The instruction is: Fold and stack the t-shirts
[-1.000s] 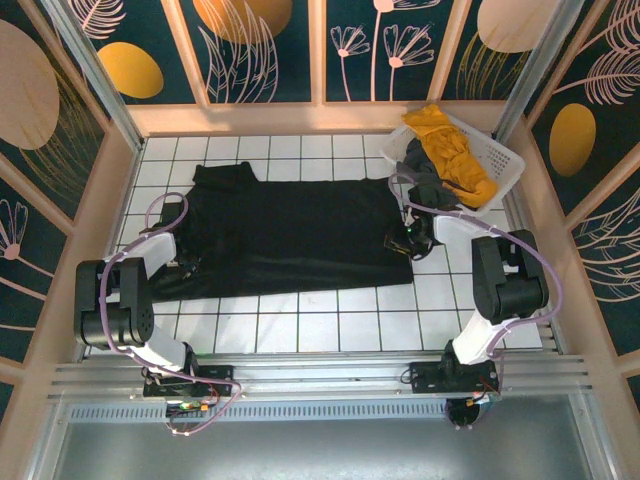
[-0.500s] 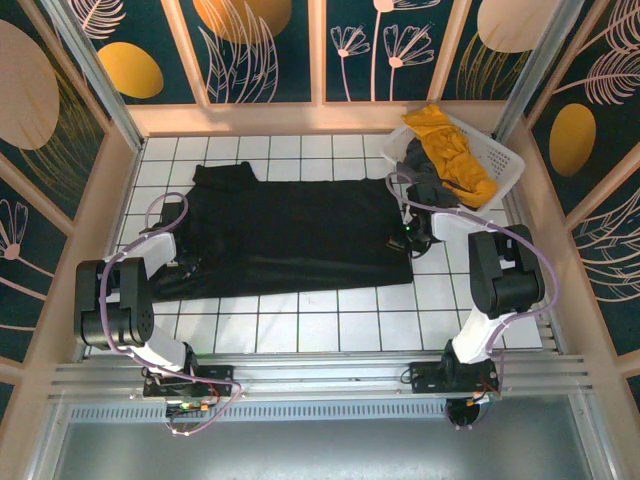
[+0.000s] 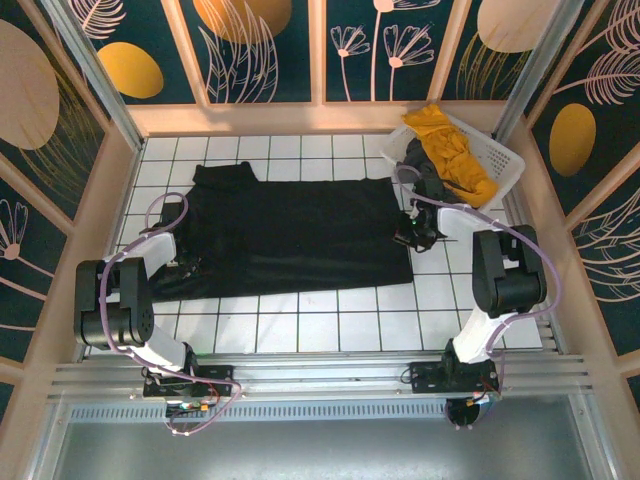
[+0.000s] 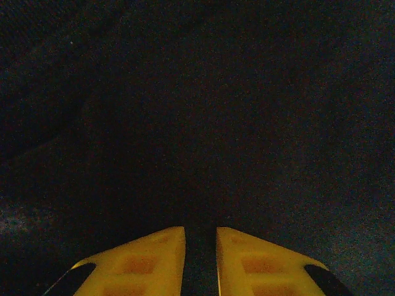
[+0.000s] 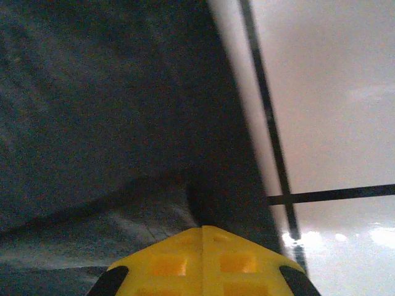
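The large black t-shirt (image 3: 290,235) lies spread flat across the white tiles. My left gripper (image 3: 192,266) rests low on its near-left part; in the left wrist view its yellow fingers (image 4: 157,259) stand a narrow gap apart with dark cloth (image 4: 197,123) between them. My right gripper (image 3: 408,236) is at the shirt's right edge, its jaws pressed together (image 5: 202,228) where a raised fold of black cloth (image 5: 123,123) meets the tips. The mustard yellow t-shirt (image 3: 450,150) and the dark grey t-shirt (image 3: 420,168) sit bunched in the basket.
The white slotted basket (image 3: 503,158) stands at the far right corner, just behind the right arm. Wooden walls ring the tiled floor (image 3: 340,325). Bare tiles (image 5: 333,92) run along the shirt's right edge and in front of it.
The right gripper has shifted slightly farther back along the shirt's right edge, and the cloth there has moved with it. The left arm has stayed still.
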